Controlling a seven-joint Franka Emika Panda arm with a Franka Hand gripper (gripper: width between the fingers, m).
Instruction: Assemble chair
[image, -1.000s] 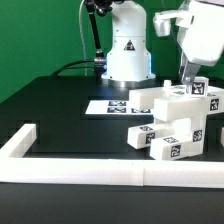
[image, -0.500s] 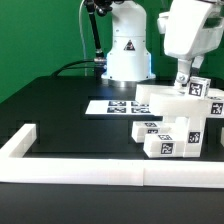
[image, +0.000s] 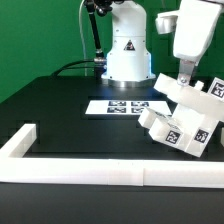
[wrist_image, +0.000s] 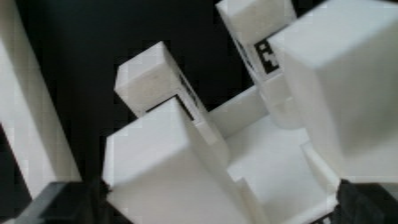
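Note:
The chair (image: 186, 116) is a chunky white assembly of blocky tagged parts at the exterior view's right, near the front rail, and it stands tilted with its top leaning away from the marker board. My gripper (image: 184, 76) hangs just above its upper end. In the wrist view the chair (wrist_image: 187, 150) fills most of the picture, with one tag (wrist_image: 267, 55) showing. My gripper (wrist_image: 205, 205) is open: its dark fingers (wrist_image: 43, 205) stand far apart at the picture's corners with a white block between them. Contact with that block cannot be told.
The marker board (image: 122, 105) lies flat on the black table behind the chair. A long low white border rail (image: 90, 172) runs along the front, with a short piece (image: 20, 140) turning back at the exterior view's left. The arm's white base (image: 128, 50) stands behind.
The jaws have gone from partly open to wide open. The chair assembly, upright before, now stands tilted.

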